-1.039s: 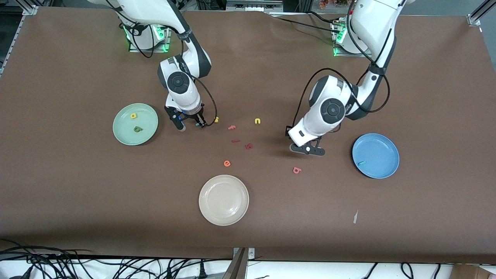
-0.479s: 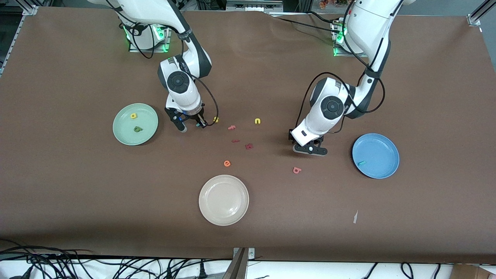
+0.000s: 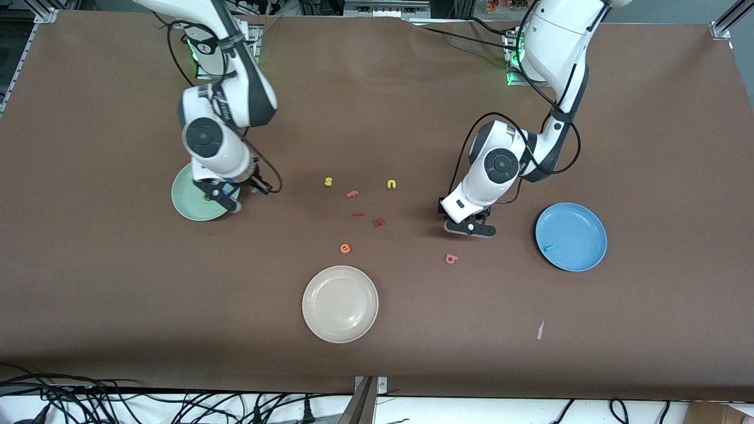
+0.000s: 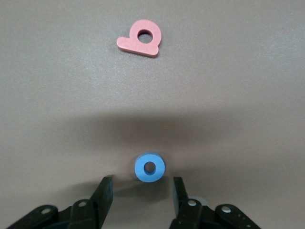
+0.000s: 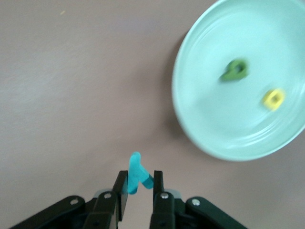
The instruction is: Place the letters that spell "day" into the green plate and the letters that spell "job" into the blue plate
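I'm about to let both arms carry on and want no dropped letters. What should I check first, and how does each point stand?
1. Right pincer shut on the cyan "y": ok.
2. Right pincer fully over the green plate: not ok; it is at the plate's edge, the "y" over bare table.
3. Green "d" and yellow "a" in the green plate: ok.
4. Left pincer open around the blue "o": ok; "o" not yet gripped.
5. Salmon "b" apart from the "o": ok.
6. Cyan "j" in the blue plate: ok.
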### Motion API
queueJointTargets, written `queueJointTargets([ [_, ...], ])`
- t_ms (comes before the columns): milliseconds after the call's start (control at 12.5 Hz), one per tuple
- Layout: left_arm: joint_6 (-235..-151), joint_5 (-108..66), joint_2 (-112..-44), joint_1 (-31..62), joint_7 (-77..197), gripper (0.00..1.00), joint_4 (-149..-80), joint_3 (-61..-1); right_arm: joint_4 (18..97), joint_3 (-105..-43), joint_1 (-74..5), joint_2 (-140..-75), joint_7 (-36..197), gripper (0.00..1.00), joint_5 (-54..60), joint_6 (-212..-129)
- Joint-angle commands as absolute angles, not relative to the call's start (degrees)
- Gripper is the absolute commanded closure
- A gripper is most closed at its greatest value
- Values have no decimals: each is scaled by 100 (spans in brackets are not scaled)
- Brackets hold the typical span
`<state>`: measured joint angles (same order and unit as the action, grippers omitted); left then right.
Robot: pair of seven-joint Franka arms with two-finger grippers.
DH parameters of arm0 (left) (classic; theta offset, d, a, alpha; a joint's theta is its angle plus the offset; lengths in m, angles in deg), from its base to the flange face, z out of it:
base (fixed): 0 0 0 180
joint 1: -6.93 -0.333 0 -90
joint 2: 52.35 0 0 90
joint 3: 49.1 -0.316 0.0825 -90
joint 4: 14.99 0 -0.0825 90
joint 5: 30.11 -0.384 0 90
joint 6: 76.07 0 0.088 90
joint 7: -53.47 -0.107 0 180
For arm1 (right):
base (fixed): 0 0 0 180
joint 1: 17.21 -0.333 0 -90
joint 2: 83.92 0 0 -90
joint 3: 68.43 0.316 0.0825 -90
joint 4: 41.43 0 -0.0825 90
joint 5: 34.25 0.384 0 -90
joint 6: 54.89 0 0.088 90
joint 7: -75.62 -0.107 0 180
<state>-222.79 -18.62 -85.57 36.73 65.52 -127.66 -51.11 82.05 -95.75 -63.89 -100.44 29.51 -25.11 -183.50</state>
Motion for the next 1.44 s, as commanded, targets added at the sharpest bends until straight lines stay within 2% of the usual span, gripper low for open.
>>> queueJointTargets([
  [0,-22328,-1982,-8724,3822,6630,42,-12608,-5227,8766,-9944,-6449,-9711,3893,95,-2607,-18382],
  [160,-22328,-1982,-8724,3822,6630,42,-12608,-5253,9004,-10339,-6423,-9728,4842,94,-2590,-18575],
  [240,-22328,-1982,-8724,3822,6639,42,-12608,-5253,9144,-10559,-6423,-9728,5307,89,-2564,-18698],
  [320,-22328,-1982,-8733,3822,6648,43,-12574,-5253,9250,-10596,-6414,-9771,5599,57,-2511,-18786],
  [399,-22328,-1982,-8750,3822,6648,43,-12530,-5253,9268,-10596,-6414,-9850,5672,2,-2502,-18769],
  [799,-22328,-1974,-8812,3830,6648,45,-12468,-5280,8972,-10570,-6414,-9544,5707,0,-2511,-18437],
  [959,-22328,-1982,-8812,3830,6648,55,-12468,-5280,8157,-10579,-6414,-9464,5812,0,-2519,-17404],
  [1118,-22328,-1982,-8821,3830,6648,70,-12468,-5280,7112,-10587,-6406,-9499,5988,0,-2546,-16130],
  [1198,-22328,-1982,-8821,3830,6648,73,-12468,-5280,6645,-10587,-6406,-9490,6050,0,-2598,-15637],
  [1358,-22328,-1982,-8821,3830,6648,75,-12459,-5280,5915,-10596,-6406,-9464,6951,0,-2599,-15255],
])
